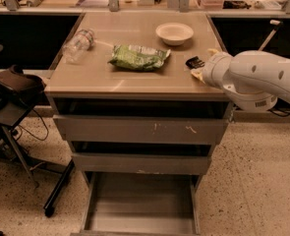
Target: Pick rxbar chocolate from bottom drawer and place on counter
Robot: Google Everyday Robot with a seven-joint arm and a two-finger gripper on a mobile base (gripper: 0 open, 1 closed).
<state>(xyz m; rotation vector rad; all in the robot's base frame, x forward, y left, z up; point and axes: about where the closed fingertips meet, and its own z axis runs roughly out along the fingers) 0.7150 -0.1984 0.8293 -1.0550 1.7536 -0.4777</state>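
A: While the bottom drawer (140,208) stands pulled out, where is the rxbar chocolate (194,62)?

B: Near the right edge of the table (134,80), just beside the gripper (204,63), which is opening. It lies flat on the top.

A: Handling?

B: Judged light, flat, fairly stiff inside; the wrapper is likely slick. Best held by pinching across the flat faces, nearer the middle than the end seam.
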